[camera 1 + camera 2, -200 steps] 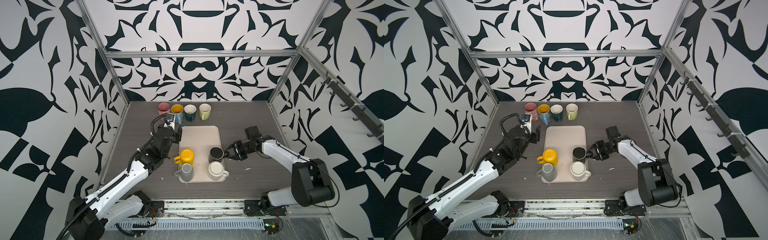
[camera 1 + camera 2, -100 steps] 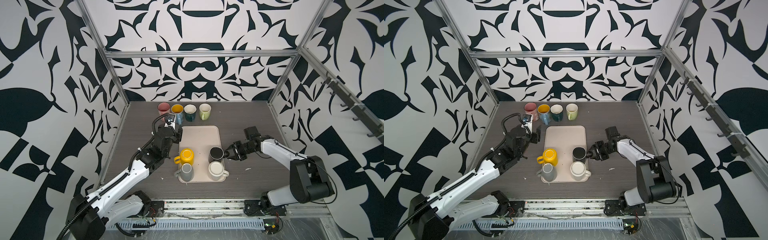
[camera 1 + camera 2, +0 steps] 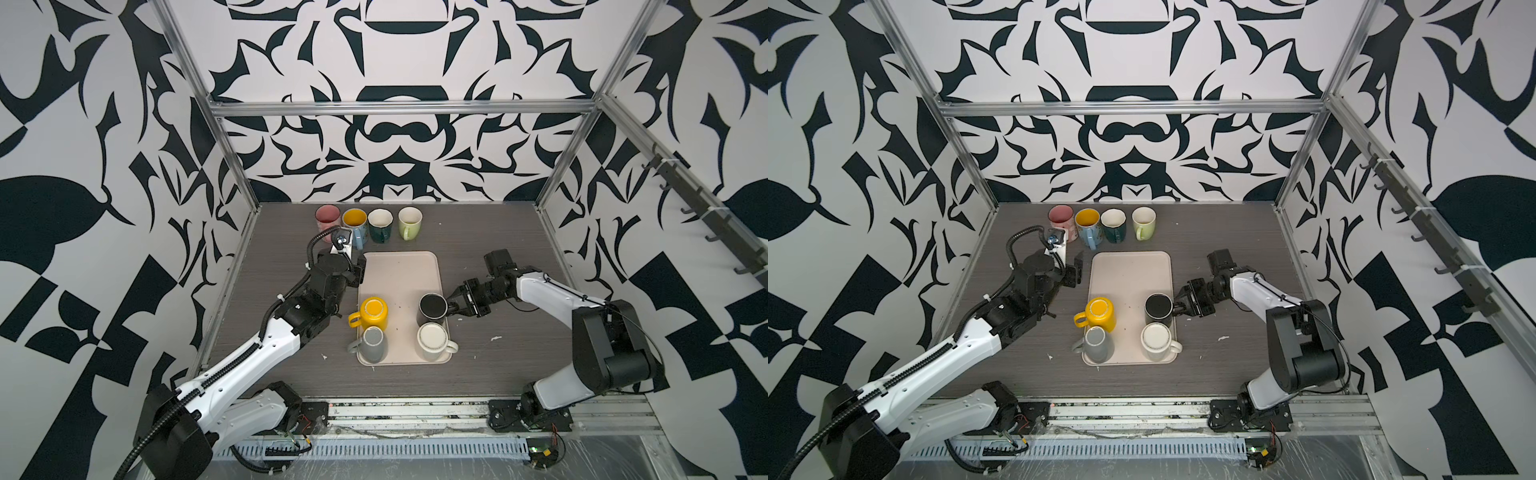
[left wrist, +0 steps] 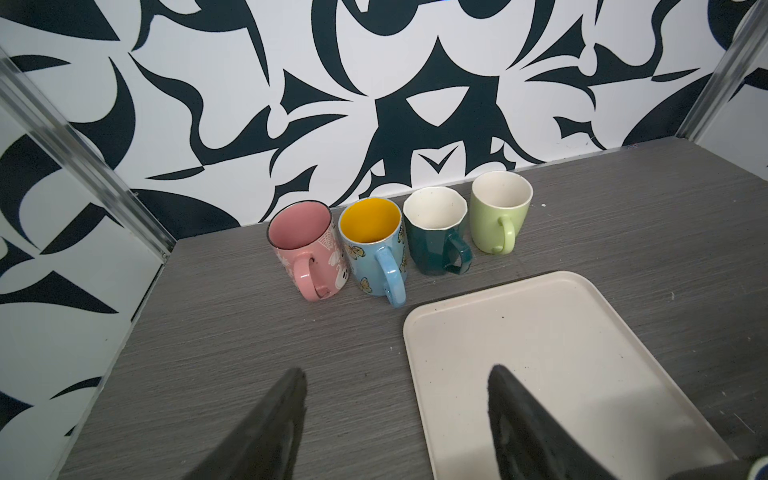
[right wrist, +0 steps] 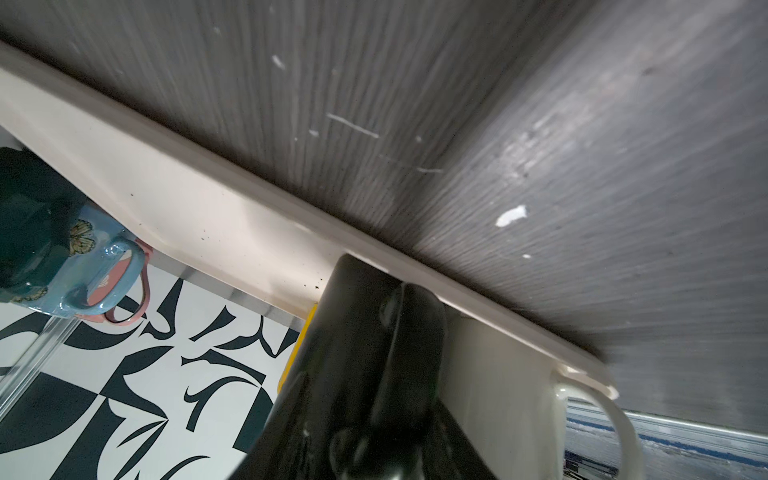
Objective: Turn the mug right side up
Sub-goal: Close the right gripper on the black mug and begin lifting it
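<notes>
black mug (image 3: pixel 432 307) on the tray (image 3: pixel 399 270), handle between right gripper's open fingers; left gripper (image 4: pixel 397 374) wide, empty.

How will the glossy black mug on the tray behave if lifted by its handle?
The glossy black ceramic mug looks rigid but slick, so it may pivot in the right gripper. Gripped at the handle alone, it probably hangs off-centre.
</notes>
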`<move>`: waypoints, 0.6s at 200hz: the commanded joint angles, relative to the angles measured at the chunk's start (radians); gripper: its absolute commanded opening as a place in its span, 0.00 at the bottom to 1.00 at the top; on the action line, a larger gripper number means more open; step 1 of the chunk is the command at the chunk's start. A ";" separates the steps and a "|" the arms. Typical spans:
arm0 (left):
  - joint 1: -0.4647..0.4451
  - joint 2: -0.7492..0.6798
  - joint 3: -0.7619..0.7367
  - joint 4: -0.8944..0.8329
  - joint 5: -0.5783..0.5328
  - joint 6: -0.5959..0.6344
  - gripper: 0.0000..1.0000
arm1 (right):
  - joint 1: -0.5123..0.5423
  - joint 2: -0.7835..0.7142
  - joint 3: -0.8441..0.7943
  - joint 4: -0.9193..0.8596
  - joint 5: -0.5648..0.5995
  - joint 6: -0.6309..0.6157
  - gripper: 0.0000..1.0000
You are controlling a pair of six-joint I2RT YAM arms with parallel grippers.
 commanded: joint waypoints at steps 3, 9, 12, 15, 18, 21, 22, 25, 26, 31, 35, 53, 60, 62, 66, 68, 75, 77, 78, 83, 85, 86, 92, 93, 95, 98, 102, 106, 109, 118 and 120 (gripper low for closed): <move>-0.001 0.010 0.003 0.017 -0.014 -0.002 0.72 | 0.014 0.000 0.038 0.000 -0.010 0.001 0.44; -0.001 0.010 0.003 0.016 -0.015 -0.002 0.72 | 0.015 0.000 0.038 -0.001 -0.009 0.002 0.44; -0.001 0.011 0.002 0.017 -0.015 -0.001 0.72 | 0.017 0.000 0.038 -0.001 -0.009 0.002 0.44; -0.001 0.010 0.002 0.017 -0.015 -0.001 0.72 | 0.017 0.000 0.038 0.000 -0.009 0.004 0.43; -0.001 0.010 0.001 0.017 -0.015 -0.001 0.72 | 0.018 0.001 0.037 0.001 -0.009 0.004 0.43; -0.001 0.010 0.002 0.017 -0.015 -0.001 0.72 | 0.019 0.001 0.038 0.000 -0.009 0.005 0.43; -0.001 0.010 0.001 0.017 -0.014 -0.001 0.72 | 0.019 0.001 0.038 0.000 -0.008 0.005 0.43; -0.001 0.010 0.001 0.017 -0.015 -0.001 0.72 | 0.020 0.002 0.037 0.001 -0.008 0.005 0.43; -0.001 0.011 0.000 0.017 -0.015 -0.001 0.72 | 0.020 0.002 0.038 0.001 -0.008 0.005 0.43; -0.001 0.010 0.000 0.017 -0.015 -0.001 0.72 | 0.021 0.002 0.038 0.002 -0.007 0.006 0.42; -0.001 0.011 0.000 0.019 -0.014 -0.001 0.72 | 0.022 0.002 0.038 0.001 -0.007 0.007 0.42; -0.001 0.011 -0.002 0.019 -0.017 -0.001 0.72 | 0.023 0.003 0.037 0.002 -0.007 0.007 0.37; 0.000 0.010 -0.002 0.019 -0.017 -0.001 0.72 | 0.023 0.005 0.038 0.003 -0.006 0.008 0.33; -0.001 0.010 -0.003 0.019 -0.018 0.000 0.72 | 0.023 0.006 0.038 0.003 -0.006 0.008 0.33; -0.001 0.011 -0.003 0.019 -0.018 -0.001 0.72 | 0.025 0.005 0.038 0.003 -0.006 0.008 0.31; -0.001 0.011 -0.003 0.019 -0.018 -0.001 0.72 | 0.025 0.006 0.038 0.004 -0.005 0.009 0.30; -0.001 0.011 -0.003 0.019 -0.018 0.000 0.72 | 0.025 0.007 0.038 0.005 -0.004 0.010 0.27; 0.000 0.011 -0.003 0.019 -0.017 0.000 0.72 | 0.026 0.008 0.038 0.006 -0.004 0.010 0.26; 0.000 0.011 -0.003 0.019 -0.018 0.000 0.72 | 0.026 0.008 0.038 0.007 -0.004 0.010 0.26; 0.000 0.012 -0.003 0.019 -0.017 0.000 0.72 | 0.026 0.009 0.038 0.010 -0.003 0.011 0.25; -0.001 0.012 -0.003 0.019 -0.018 0.000 0.72 | 0.026 0.010 0.038 0.011 -0.003 0.012 0.24; -0.001 0.013 -0.003 0.019 -0.018 0.000 0.72 | 0.027 0.010 0.038 0.013 -0.003 0.012 0.24; -0.001 0.012 -0.003 0.019 -0.019 0.001 0.72 | 0.028 0.012 0.038 0.018 -0.004 0.015 0.23; -0.001 0.013 -0.003 0.019 -0.019 0.001 0.72 | 0.029 0.012 0.038 0.018 -0.004 0.016 0.23; -0.001 0.013 -0.003 0.019 -0.019 0.001 0.72 | 0.030 0.014 0.038 0.019 -0.004 0.016 0.22; -0.001 0.013 -0.003 0.019 -0.020 0.001 0.72 | 0.031 0.014 0.038 0.023 -0.004 0.017 0.21; -0.001 0.013 -0.003 0.019 -0.021 0.001 0.72 | 0.031 0.017 0.038 0.025 -0.004 0.019 0.20; 0.000 0.012 -0.003 0.019 -0.021 0.002 0.72 | 0.031 0.018 0.038 0.029 -0.004 0.020 0.18; 0.000 0.012 -0.003 0.019 -0.021 0.002 0.73 | 0.031 0.018 0.038 0.032 -0.004 0.021 0.17; -0.001 0.011 -0.003 0.019 -0.023 0.004 0.73 | 0.032 0.023 0.039 0.041 -0.004 0.024 0.14; -0.001 0.011 -0.003 0.019 -0.024 0.004 0.73 | 0.032 0.023 0.038 0.045 -0.004 0.025 0.13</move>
